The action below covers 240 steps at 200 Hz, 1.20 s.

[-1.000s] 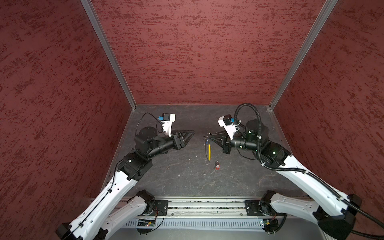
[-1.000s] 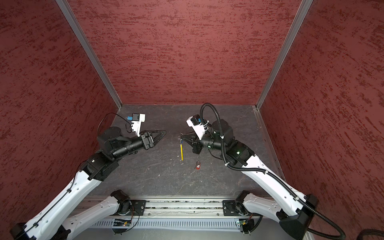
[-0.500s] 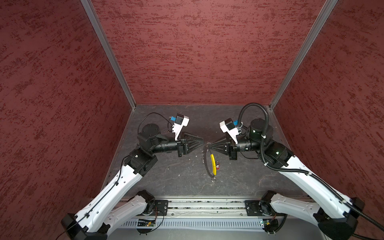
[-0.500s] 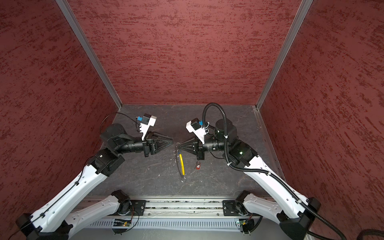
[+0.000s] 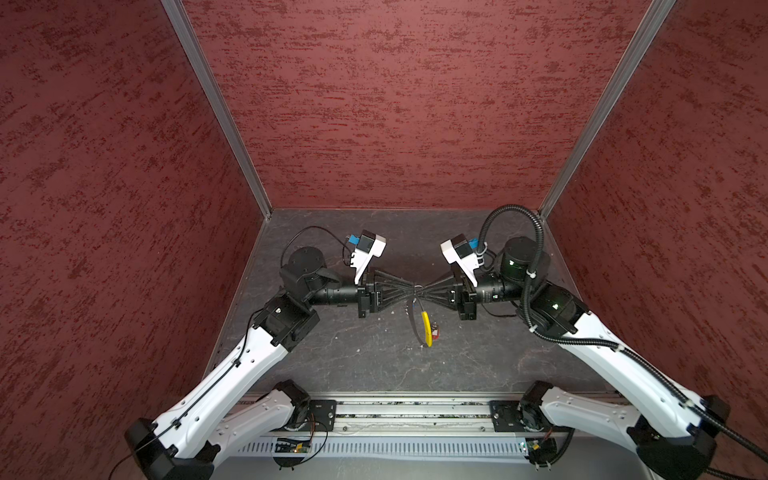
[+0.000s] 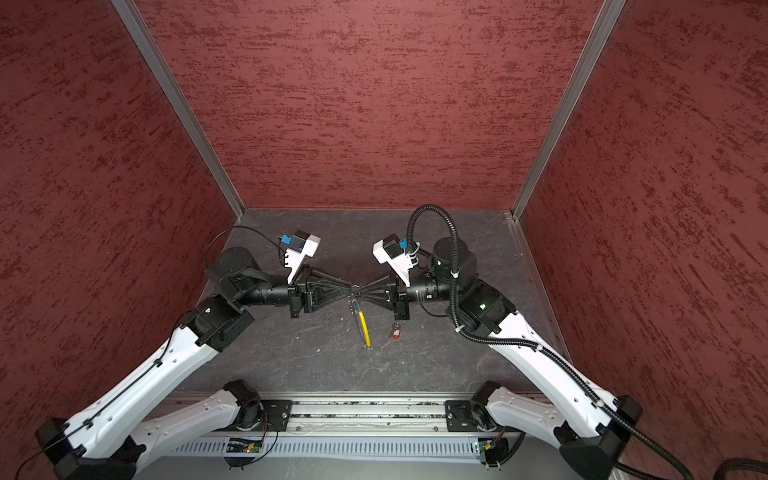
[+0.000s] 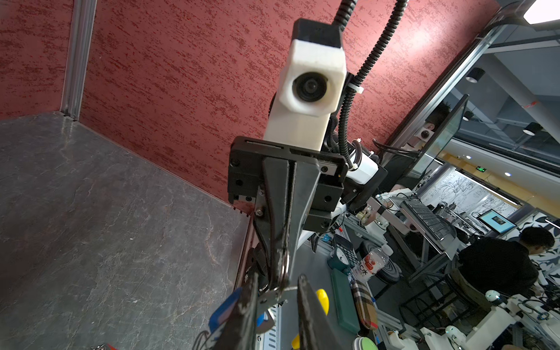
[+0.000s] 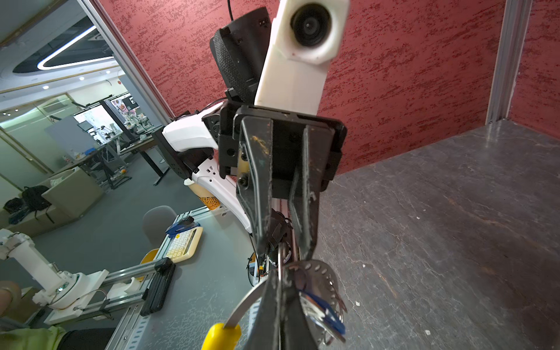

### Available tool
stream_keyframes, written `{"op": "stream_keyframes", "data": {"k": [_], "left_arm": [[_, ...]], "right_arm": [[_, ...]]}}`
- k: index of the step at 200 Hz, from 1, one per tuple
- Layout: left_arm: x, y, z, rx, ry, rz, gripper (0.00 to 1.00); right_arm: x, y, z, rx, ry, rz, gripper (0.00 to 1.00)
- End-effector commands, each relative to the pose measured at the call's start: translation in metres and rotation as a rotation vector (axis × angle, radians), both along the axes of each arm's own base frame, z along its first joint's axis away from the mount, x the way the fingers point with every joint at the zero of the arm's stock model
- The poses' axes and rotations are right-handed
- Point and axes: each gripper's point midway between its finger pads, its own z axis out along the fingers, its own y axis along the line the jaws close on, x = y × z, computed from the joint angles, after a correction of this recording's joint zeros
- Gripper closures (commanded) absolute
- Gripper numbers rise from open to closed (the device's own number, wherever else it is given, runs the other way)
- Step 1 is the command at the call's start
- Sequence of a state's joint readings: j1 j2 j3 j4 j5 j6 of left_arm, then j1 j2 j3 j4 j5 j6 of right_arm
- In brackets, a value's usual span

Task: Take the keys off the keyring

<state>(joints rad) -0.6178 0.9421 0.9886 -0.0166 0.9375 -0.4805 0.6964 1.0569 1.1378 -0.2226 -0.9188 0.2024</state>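
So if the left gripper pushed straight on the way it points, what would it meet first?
The keyring: its silver ring sits at the left gripper's tips. Just behind, apparently, is the right gripper, shut on that ring, nose to nose.

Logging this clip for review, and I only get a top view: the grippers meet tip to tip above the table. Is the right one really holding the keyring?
Observer: Yes. The left wrist view shows the right gripper shut on the keyring, pinching its silver ring.
Operator: And the left one?
Observer: In the right wrist view the left gripper has its fingers apart, that ring between them; whether it grips is unclear.
Operator: Any key hanging there?
Observer: The blue-tagged key hangs in the air beside the right gripper's tips, as the right wrist view shows.
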Motion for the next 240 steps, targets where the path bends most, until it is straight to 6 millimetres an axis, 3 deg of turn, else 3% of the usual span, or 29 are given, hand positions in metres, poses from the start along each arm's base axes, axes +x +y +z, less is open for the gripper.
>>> {"op": "stream_keyframes", "data": {"k": [1, 72, 89, 103, 125, 199, 209, 228, 240], "left_arm": [[-0.01, -0.002, 0.014, -0.026, -0.049, -0.05, 0.78], [-0.013, -0.007, 0.013, -0.018, -0.041, -0.069, 0.9], [-0.012, -0.007, 0.014, -0.02, -0.042, -0.057, 0.9], [-0.014, -0.008, 0.013, -0.018, -0.041, -0.064, 0.82], [-0.016, -0.011, 0.011, -0.011, -0.037, -0.078, 0.82], [-0.016, -0.015, 0.007, 0.015, -0.028, -0.071, 0.99], [-0.016, -0.015, 0.006, 0.019, -0.025, -0.064, 0.98], [-0.016, -0.013, 0.003, 0.035, -0.017, -0.056, 0.86], [-0.018, -0.012, 0.0, 0.048, -0.006, -0.053, 0.85]], "right_arm": [[0.005, 0.001, 0.005, 0.015, -0.024, -0.021, 1.0], [0.011, 0.002, 0.005, 0.014, -0.019, -0.048, 1.0], [0.013, 0.002, 0.004, 0.013, -0.015, -0.052, 1.0], [0.013, 0.003, 0.004, 0.014, -0.015, -0.051, 1.0], [0.014, 0.003, 0.004, 0.011, -0.016, -0.059, 1.0], [0.017, 0.0, 0.006, 0.016, -0.024, -0.091, 1.0], [0.017, 0.0, 0.007, 0.02, -0.03, -0.097, 1.0], [0.016, -0.002, 0.009, 0.024, -0.038, -0.101, 1.0], [0.016, -0.003, 0.01, 0.023, -0.043, -0.109, 1.0]]}}
